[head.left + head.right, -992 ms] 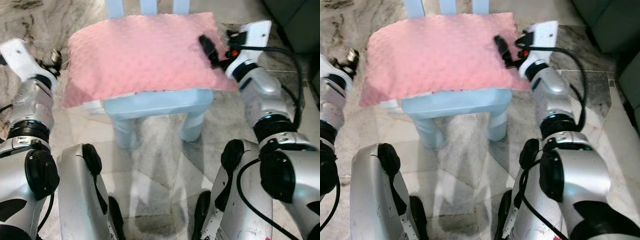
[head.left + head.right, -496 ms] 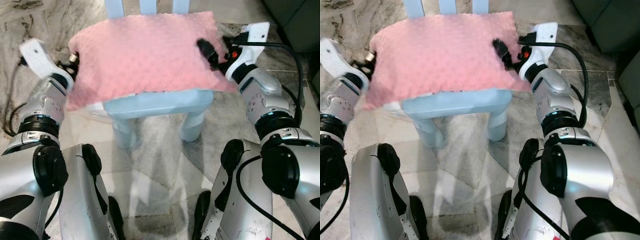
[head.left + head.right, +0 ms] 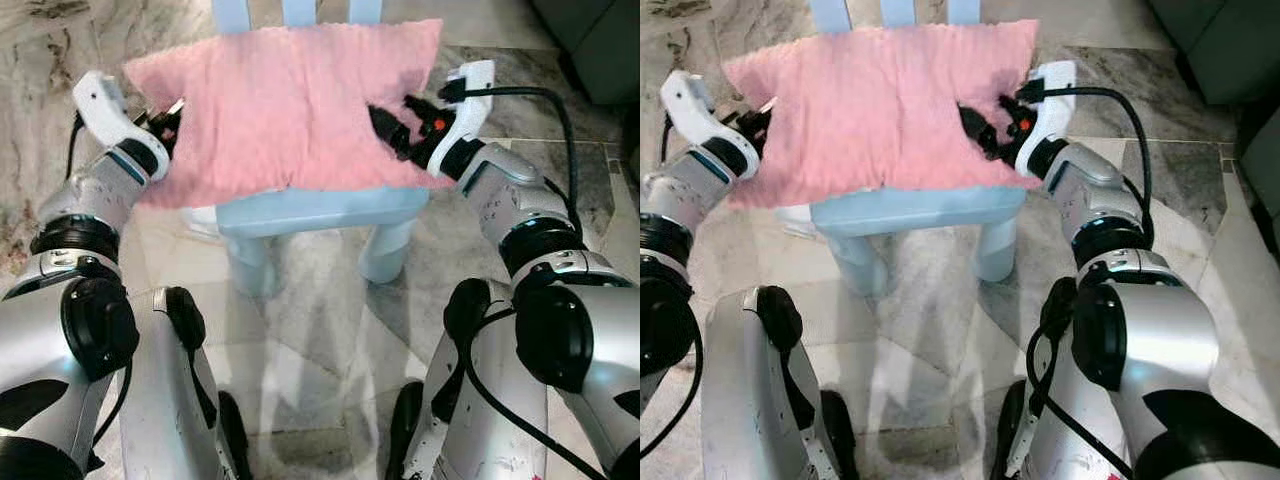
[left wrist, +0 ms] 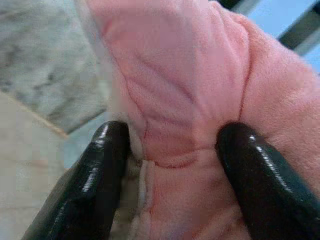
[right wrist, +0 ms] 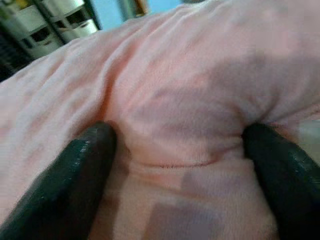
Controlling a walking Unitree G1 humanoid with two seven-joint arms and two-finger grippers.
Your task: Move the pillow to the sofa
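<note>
A pink dimpled pillow (image 3: 285,100) lies on the seat of a small light-blue chair (image 3: 320,208). My left gripper (image 3: 166,125) is at the pillow's left edge, and in the left wrist view its fingers (image 4: 95,180) pinch a fold of the pink fabric (image 4: 190,115). At the pillow's right edge my right gripper (image 3: 392,125) presses in; the right wrist view has its fingers (image 5: 75,180) squeezing a bunched ridge of the pillow (image 5: 190,100). The pillow is creased and pushed narrower between the two grippers.
The chair stands on a marble floor (image 3: 330,330), its back slats (image 3: 297,10) behind the pillow. A dark sofa corner (image 3: 600,40) is at the far right. A black cable (image 3: 560,110) loops off my right wrist. My own legs (image 3: 170,400) are below.
Both grippers moved inward, the left from beside the pillow and the right from over its right part, and closed on its left and right edges. The pillow, flat before, is now bunched and narrower between them.
</note>
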